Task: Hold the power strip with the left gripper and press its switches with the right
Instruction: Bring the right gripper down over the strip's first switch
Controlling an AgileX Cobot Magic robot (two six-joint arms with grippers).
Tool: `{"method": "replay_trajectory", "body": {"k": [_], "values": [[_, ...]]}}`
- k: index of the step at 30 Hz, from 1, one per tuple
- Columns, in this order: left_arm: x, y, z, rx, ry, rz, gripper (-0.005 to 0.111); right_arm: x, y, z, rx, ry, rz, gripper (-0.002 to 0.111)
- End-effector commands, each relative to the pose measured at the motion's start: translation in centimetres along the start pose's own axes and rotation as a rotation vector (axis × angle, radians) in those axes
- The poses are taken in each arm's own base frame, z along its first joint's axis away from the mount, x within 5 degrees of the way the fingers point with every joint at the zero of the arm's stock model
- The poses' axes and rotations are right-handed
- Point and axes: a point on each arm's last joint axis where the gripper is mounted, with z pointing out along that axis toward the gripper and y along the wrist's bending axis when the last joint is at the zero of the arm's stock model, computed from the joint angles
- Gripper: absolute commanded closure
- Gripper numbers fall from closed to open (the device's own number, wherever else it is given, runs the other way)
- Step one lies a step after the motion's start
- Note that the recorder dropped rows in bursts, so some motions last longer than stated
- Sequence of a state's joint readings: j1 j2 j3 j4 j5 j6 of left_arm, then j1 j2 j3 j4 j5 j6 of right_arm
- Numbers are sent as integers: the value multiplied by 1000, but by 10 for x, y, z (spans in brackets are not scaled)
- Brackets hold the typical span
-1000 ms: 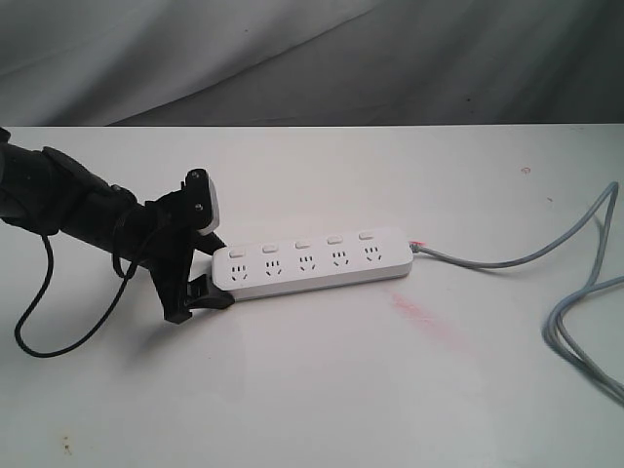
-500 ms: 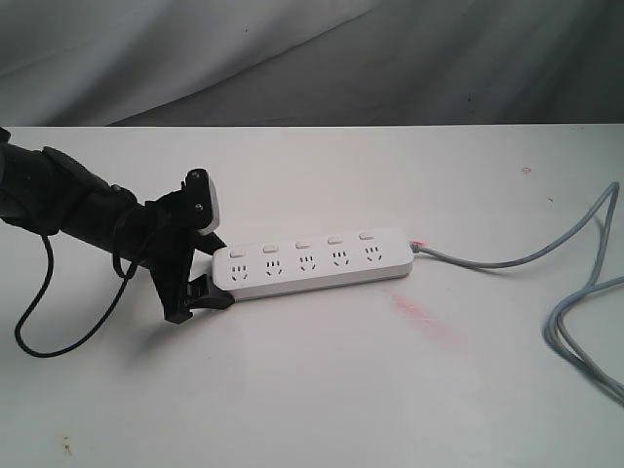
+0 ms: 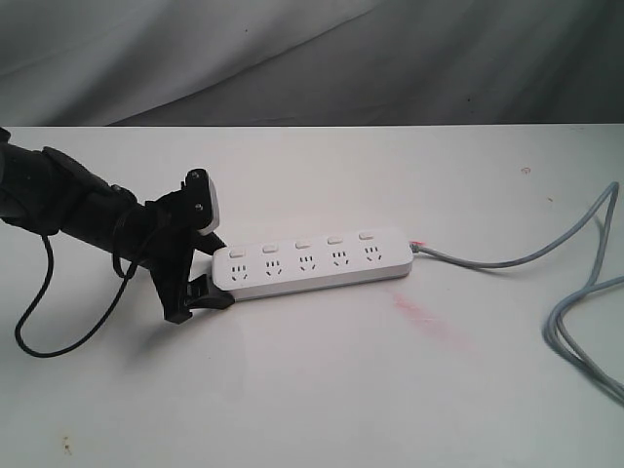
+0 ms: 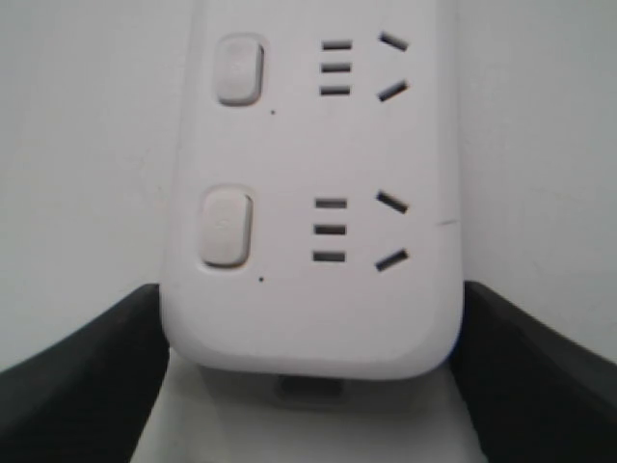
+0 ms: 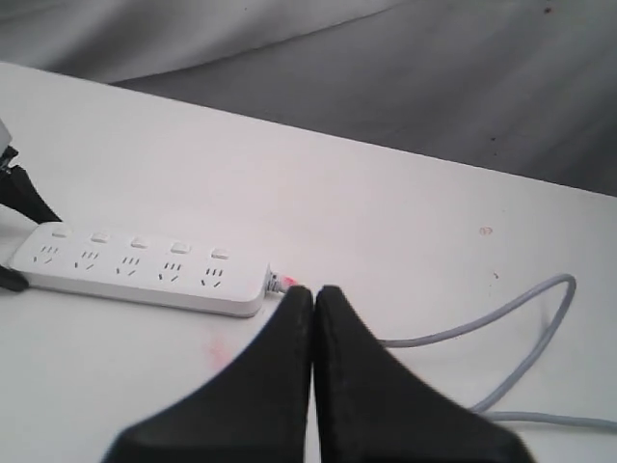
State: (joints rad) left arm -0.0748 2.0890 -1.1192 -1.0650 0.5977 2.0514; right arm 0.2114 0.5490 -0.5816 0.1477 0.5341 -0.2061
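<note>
Right wrist view alone, right jaws closed

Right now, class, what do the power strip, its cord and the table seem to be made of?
Power strip: likely moulded plastic, smooth white, rounded edges.
Cord: probably rubbery sheath, matte grey, curving loosely.
Table: smooth matte white; material unclear, perhaps laminate.

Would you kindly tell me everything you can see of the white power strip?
The power strip is a long, flat bar of smooth white plastic with rounded ends. Five sockets run along its top, each beside one of five small white switches. It lies flat on the white table. A grey cord leaves one end; the left end effector clamps the other end, a finger against each long side. Nothing else touches it.
</note>
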Motion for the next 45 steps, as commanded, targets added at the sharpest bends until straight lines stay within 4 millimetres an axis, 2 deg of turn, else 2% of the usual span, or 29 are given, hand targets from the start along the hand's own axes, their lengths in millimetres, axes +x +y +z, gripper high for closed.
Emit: {"method": "replay_trajectory", "body": {"k": [1,5,13,20,25,30,36,45], "values": [[-1,-1,2,7,1,1,41,-30,6,18,-61,46,-56,108],[-1,-1,2,7,1,1,41,-39,19,40,-141,127,-32,108],[-1,-1,2,7,1,1,41,-40,64,91,-312,350,-58,108],[-1,-1,2,7,1,1,41,-70,85,136,-420,454,-208,108],[-1,-1,2,7,1,1,41,-91,99,178,-473,454,-320,108],[-1,-1,2,7,1,1,41,-86,116,221,-557,481,-356,108],[-1,-1,2,7,1,1,41,-62,130,265,-611,505,-368,108],[-1,-1,2,7,1,1,41,-41,136,294,-631,472,-416,108]]}}
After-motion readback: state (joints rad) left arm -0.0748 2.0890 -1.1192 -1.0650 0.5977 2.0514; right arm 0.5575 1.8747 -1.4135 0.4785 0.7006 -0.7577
